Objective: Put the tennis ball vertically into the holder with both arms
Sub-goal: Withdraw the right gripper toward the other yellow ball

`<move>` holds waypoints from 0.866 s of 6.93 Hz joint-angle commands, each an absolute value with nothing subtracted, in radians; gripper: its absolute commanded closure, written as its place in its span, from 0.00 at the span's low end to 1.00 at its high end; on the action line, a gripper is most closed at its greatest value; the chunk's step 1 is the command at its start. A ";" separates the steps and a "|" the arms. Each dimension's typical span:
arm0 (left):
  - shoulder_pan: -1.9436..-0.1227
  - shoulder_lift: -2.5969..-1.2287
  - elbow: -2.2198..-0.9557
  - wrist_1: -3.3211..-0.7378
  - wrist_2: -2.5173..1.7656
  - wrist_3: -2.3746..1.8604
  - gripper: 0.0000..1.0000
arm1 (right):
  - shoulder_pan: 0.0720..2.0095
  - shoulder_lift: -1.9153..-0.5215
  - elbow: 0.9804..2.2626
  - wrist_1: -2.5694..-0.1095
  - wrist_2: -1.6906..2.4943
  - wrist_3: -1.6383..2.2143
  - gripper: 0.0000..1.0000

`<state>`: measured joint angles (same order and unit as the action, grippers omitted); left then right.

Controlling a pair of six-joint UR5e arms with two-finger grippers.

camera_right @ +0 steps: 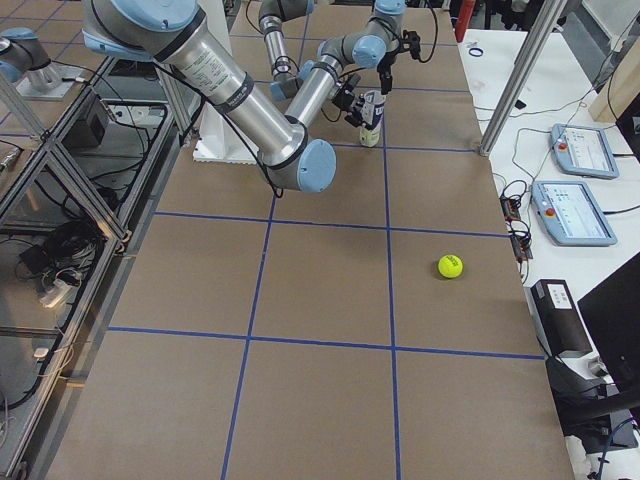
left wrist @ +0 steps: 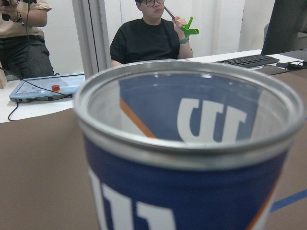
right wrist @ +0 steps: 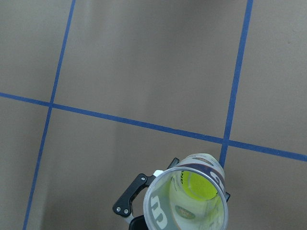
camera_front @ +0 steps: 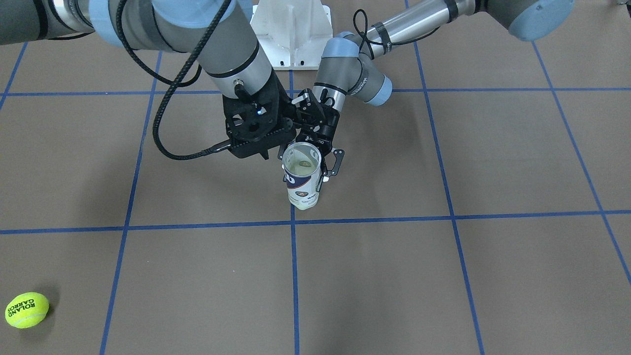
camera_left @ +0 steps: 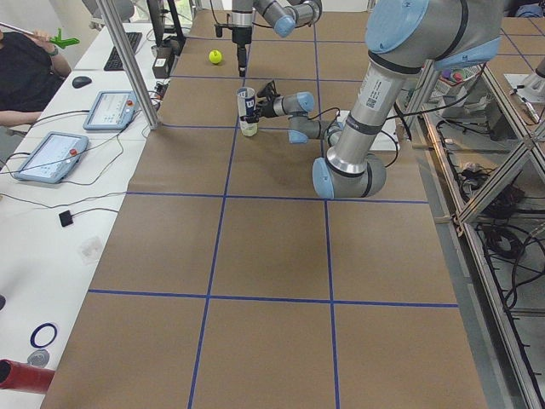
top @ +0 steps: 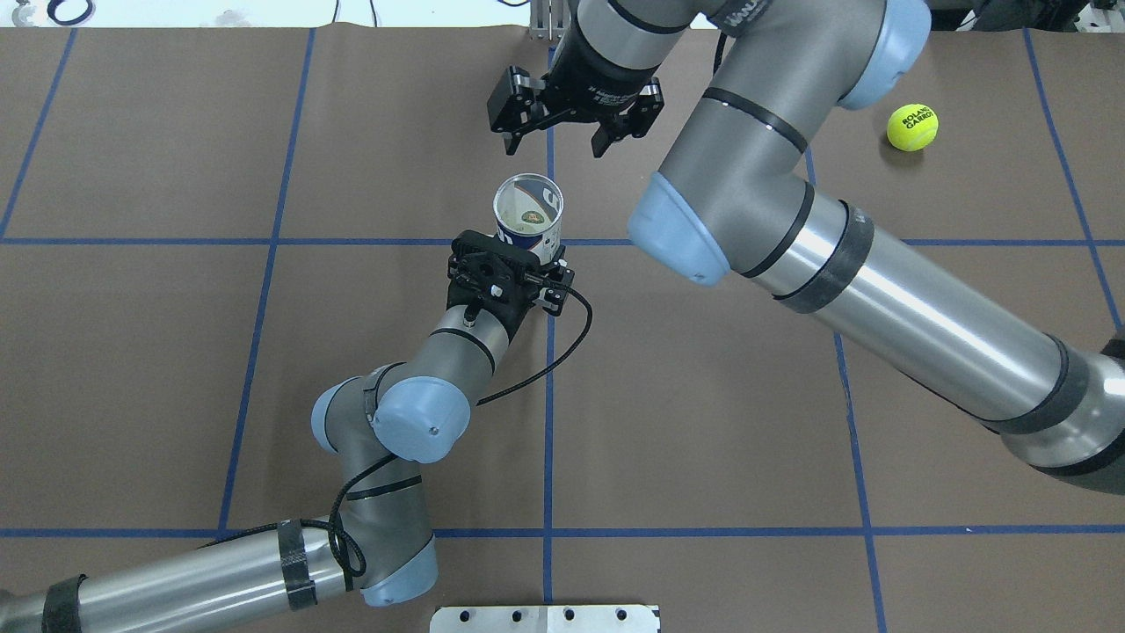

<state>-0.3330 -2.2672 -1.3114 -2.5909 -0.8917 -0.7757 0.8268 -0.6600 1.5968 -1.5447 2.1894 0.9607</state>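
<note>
The holder (top: 527, 215), a clear can with a navy and white label, stands upright at the table's centre, open mouth up. My left gripper (top: 517, 266) comes in from the near side and is shut on the holder's (camera_front: 301, 180) side wall. A yellow-green tennis ball (right wrist: 201, 186) lies at the bottom inside the holder (right wrist: 187, 201). My right gripper (top: 560, 141) hangs open and empty above the table, just beyond the holder's far side. A second tennis ball (top: 911, 127) lies loose on the table far to the right.
The white pedestal (camera_front: 291, 29) sits on the near side of the holder at the robot's base. Blue tape lines (top: 548, 396) grid the brown table. Along the far edge runs a white side table with tablets (camera_left: 109, 109), a metal pole (camera_left: 128, 60) and seated people (left wrist: 153, 33).
</note>
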 commanded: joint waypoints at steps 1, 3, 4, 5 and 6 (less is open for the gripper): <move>-0.334 -2.267 -1.313 -2.591 -0.893 -0.775 0.06 | 0.932 -0.748 1.595 -1.548 2.191 0.805 0.01; -0.334 -2.272 -1.313 -2.589 -0.894 -0.775 0.01 | 1.003 -0.801 1.589 -1.551 2.191 0.698 0.01; -0.334 -2.273 -1.313 -2.588 -0.894 -0.775 0.01 | 1.028 -0.837 1.569 -1.551 2.180 0.630 0.01; -0.334 -2.275 -1.315 -2.588 -0.894 -0.775 0.01 | 1.081 -0.842 1.487 -1.539 2.181 0.504 0.01; -0.334 -2.275 -1.315 -2.588 -0.894 -0.775 0.01 | 1.125 -0.842 1.401 -1.534 2.183 0.398 0.01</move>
<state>-0.3344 -2.2740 -1.3141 -2.5880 -0.8942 -0.7746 1.0692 -0.8353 1.4977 -1.5416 2.1825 0.5317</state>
